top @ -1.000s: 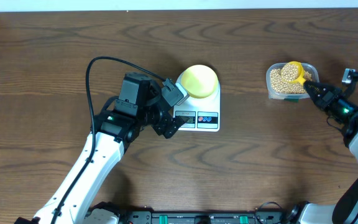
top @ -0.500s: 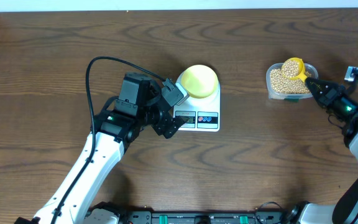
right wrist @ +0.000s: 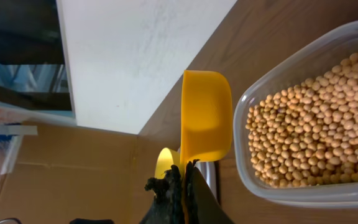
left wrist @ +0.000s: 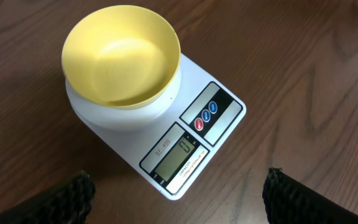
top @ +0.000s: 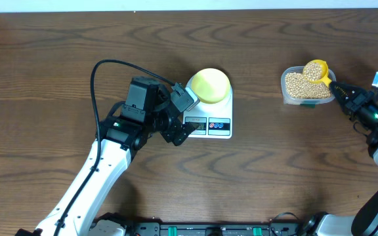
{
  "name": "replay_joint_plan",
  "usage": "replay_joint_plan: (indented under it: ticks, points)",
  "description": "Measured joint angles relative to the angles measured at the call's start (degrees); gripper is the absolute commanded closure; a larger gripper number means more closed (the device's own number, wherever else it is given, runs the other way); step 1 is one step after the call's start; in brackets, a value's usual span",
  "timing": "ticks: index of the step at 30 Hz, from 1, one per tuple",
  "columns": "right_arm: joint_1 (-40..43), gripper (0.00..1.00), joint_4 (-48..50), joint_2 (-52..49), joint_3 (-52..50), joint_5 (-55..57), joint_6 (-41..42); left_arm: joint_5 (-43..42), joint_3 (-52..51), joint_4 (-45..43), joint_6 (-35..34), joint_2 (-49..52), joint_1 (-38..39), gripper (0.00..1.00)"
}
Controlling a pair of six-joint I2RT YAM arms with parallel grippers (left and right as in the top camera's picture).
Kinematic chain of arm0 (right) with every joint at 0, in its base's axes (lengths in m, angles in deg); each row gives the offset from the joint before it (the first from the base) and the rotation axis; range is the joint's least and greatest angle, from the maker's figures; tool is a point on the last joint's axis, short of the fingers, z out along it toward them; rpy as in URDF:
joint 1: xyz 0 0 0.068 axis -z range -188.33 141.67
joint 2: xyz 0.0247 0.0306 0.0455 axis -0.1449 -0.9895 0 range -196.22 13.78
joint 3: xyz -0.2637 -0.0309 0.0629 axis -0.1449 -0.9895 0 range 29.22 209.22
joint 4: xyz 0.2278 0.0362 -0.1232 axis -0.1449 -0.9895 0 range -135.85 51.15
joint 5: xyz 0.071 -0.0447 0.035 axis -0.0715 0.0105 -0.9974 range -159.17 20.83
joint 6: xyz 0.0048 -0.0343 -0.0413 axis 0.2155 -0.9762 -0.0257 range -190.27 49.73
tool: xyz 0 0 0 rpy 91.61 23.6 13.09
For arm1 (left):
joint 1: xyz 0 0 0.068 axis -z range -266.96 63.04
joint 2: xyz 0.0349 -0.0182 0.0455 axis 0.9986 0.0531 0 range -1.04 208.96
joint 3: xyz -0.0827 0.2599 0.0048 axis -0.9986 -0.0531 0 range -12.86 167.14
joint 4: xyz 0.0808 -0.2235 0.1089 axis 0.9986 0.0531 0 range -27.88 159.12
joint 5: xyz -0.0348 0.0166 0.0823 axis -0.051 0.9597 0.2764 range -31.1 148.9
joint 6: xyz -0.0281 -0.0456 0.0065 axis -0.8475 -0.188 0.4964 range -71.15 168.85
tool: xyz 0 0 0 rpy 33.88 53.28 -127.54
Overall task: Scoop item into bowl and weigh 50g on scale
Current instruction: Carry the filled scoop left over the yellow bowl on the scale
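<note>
Wood table [top: 274, 170], scoop [top: 316, 69] at the edge of the bean tub [top: 283, 84].
The scoop's handle is pinched tight in the right gripper [top: 336, 88]. Beans [top: 300, 87] lie just ahead, and the empty bowl [top: 209, 85] on the scale [top: 220, 124] far leftward, by the wide-spread, empty left gripper [top: 183, 118].

1. Table [top: 274, 164]: brown wood grain, low sheen.
2. Scale [left wrist: 197, 73]: smooth white plastic, slightly glossy.
3. Bowl [left wrist: 120, 59]: pale yellow plastic, matt.
4. Tub [right wrist: 316, 194]: clear plastic; beans [right wrist: 309, 130] matt tan.
5. Scoop [right wrist: 207, 118]: smooth yellow plastic.
6. My left finger pads [left wrist: 61, 199]: black, knurled.

scoop [top: 316, 69] shifted toward tub's [top: 286, 92] corner, right gripper [top: 336, 88] drawn rightward
</note>
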Motion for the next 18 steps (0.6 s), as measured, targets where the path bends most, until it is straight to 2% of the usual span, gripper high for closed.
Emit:
replay_joint_plan:
  ticks: [18]
  points:
    - [-1.14,0.99,6.43,-0.02,0.0,-2.12,6.86,0.0,0.0,0.0,0.0,0.0,0.0,0.12]
